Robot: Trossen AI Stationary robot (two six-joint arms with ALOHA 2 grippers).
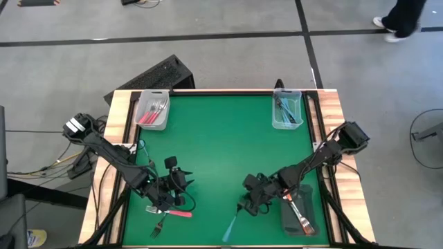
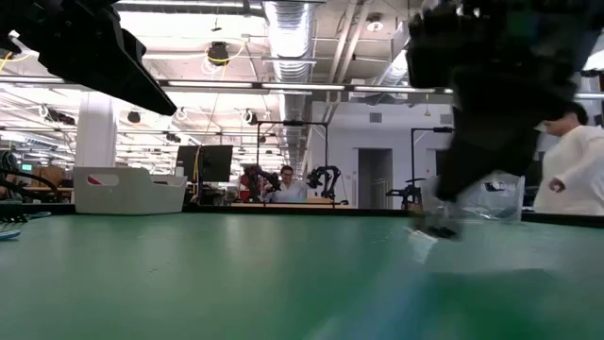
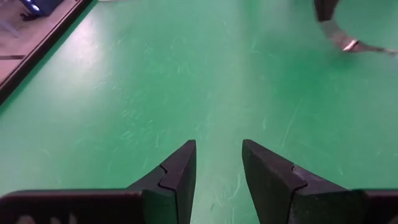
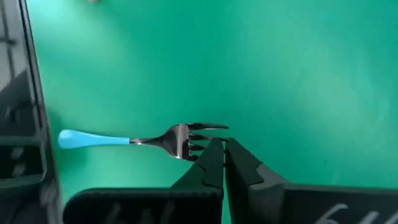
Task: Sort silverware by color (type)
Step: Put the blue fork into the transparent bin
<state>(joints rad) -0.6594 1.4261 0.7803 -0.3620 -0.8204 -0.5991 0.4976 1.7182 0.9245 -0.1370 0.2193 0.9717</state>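
A blue-handled fork (image 4: 124,140) is held by its tine end in my right gripper, over the green table near its front edge, seen also in the high view (image 1: 230,228). My right gripper (image 4: 219,148) is shut, its tips at the fork's tines (image 4: 198,135). My left gripper (image 3: 217,157) hovers open over bare green table at the front left, nothing between its fingers. Just in front of it lie a pink-handled fork (image 1: 176,214) and a second fork (image 1: 158,225). My right gripper comes slanting down from the table's right at the tine end (image 4: 202,132) of the blue fork. One finger (image 4: 208,163) covers the lower tines. The tine end is caught between the shut fingers.
A clear bin (image 1: 153,111) with pink-red forks stands at the far left corner, a clear bin (image 1: 287,111) with blue forks at the far right. A dark tray (image 1: 299,216) with orange forks lies under my right arm. People show in the room beyond the table.
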